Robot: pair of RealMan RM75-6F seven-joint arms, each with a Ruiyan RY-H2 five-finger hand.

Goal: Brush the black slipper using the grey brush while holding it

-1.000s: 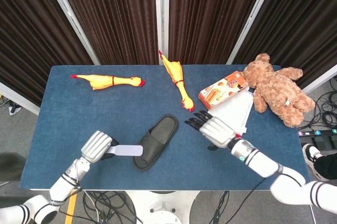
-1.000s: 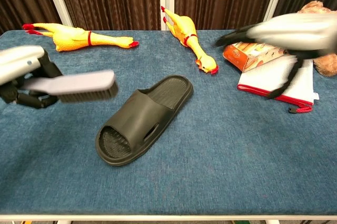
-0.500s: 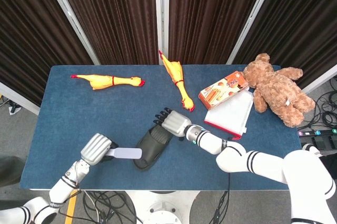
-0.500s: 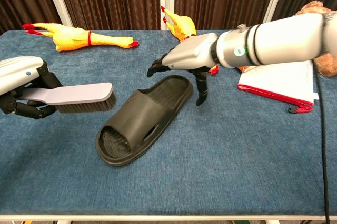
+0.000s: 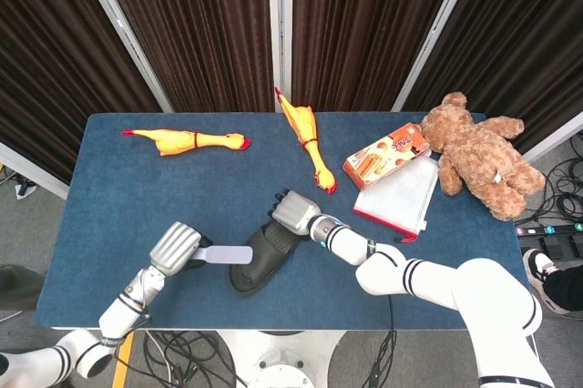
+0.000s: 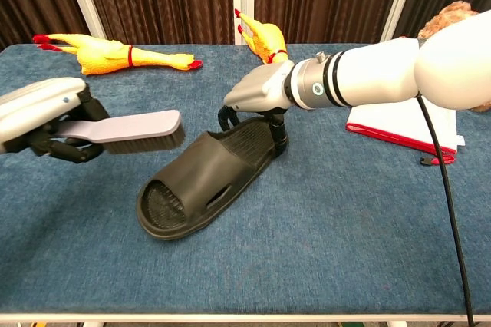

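The black slipper (image 5: pixel 259 259) (image 6: pixel 201 180) lies near the table's front middle, toe toward the front left. My right hand (image 5: pixel 291 213) (image 6: pixel 257 97) grips its heel end, fingers curled over the rim on both sides. My left hand (image 5: pixel 175 248) (image 6: pixel 42 113) holds the grey brush (image 5: pixel 224 254) (image 6: pixel 138 127) by its handle. The brush head, bristles down, hovers just left of the slipper's strap, close to it; contact is unclear.
Two yellow rubber chickens (image 5: pixel 187 140) (image 5: pixel 307 137) lie at the back. An orange box (image 5: pixel 386 155), a white pouch with red trim (image 5: pixel 401 195) and a brown teddy bear (image 5: pixel 477 156) sit at the right. The blue table's front edge (image 6: pixel 245 313) is close to the slipper.
My right hand swept left from the white pouch and closed on the slipper's heel. My left hand carried the brush right, toward the slipper. The slipper's heel end still rests on the table.
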